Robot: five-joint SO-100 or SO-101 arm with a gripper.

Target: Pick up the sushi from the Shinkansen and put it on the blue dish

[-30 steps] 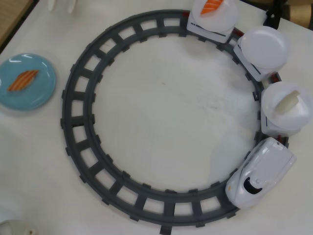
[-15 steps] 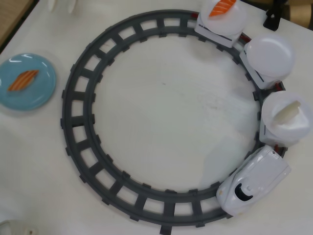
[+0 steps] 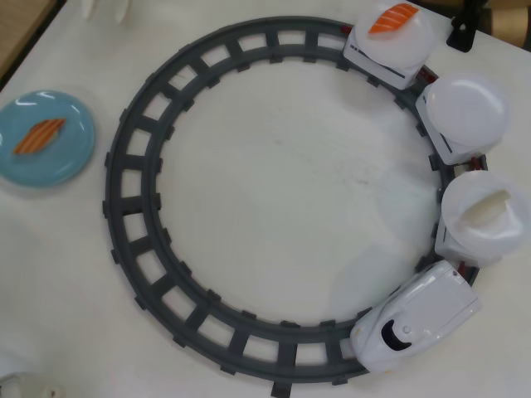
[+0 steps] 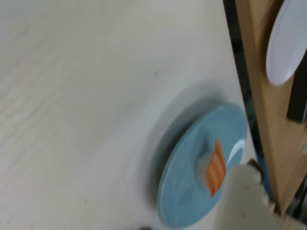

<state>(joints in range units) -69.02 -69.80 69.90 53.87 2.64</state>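
The white Shinkansen (image 3: pixel 417 317) stands on the grey ring track at the lower right in the overhead view, pulling three cars with white plates. The cream-white sushi (image 3: pixel 488 211) lies on the plate of the first car behind the nose. The middle plate (image 3: pixel 466 110) is bare, and the last one carries an orange salmon piece (image 3: pixel 392 18). The blue dish (image 3: pixel 33 162) sits at the far left with a salmon piece (image 3: pixel 39 136) on it; the dish also shows in the wrist view (image 4: pixel 192 177). Only a pale part of my gripper (image 4: pixel 247 196) shows at the wrist view's lower right edge, next to the dish.
The grey circular track (image 3: pixel 124 199) fills the middle of the white table. A black object (image 3: pixel 461 33) stands at the top right. In the wrist view a wooden surface (image 4: pixel 268 124) with a white plate (image 4: pixel 285 40) lies beyond the table edge.
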